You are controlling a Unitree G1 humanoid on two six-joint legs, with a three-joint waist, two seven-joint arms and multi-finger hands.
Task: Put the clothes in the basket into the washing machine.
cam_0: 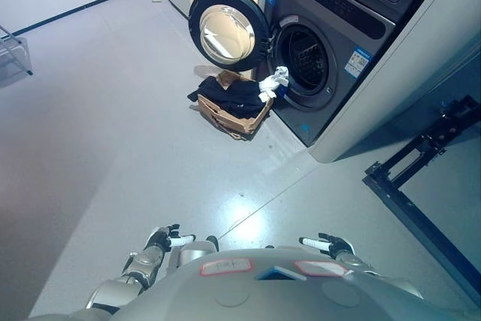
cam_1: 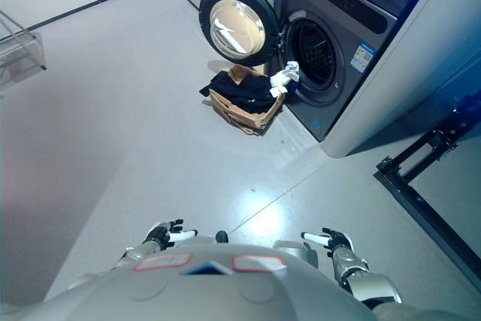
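While nothing is held yet, the left hand (cam_0: 164, 239) shows low at lower left of the frame, fingers relaxed and slightly spread, grasping nothing, parked close in, well apart from the laundry; looks like a carry-ready idle pose since the robot stands back from the work. Up at far upper left, a metal rack (cam_0: 15, 54) sits at the frame edge, not involved. Moving right to upper centre, the washer door (cam_0: 228, 29) is swung fully open toward the left, round glass facing out, which leaves the drum mouth free for loading. Just below it the basket (cam_0: 234, 119), brown and low, sits on the floor (cam_0: 113, 148) right in front of the machine, just beside the opening, likely set there so each lift is short. The dark clothes (cam_0: 229, 94) heap over its rim, some spilling to the left side. A white garment (cam_0: 273, 83) lies at the basket's right top edge, draped up against the lip of the drum opening (cam_0: 304, 58); cannot tell if it is partly inside. The washing machine (cam_0: 331, 43) fills upper right, drum looks mostly empty, so task reads as barely begun. At lower right the right hand (cam_0: 328, 245) mirrors the left, fingers released, empty. A black frame (cam_0: 409, 186) lies on the floor at right; judged a trip risk if approach drifts right
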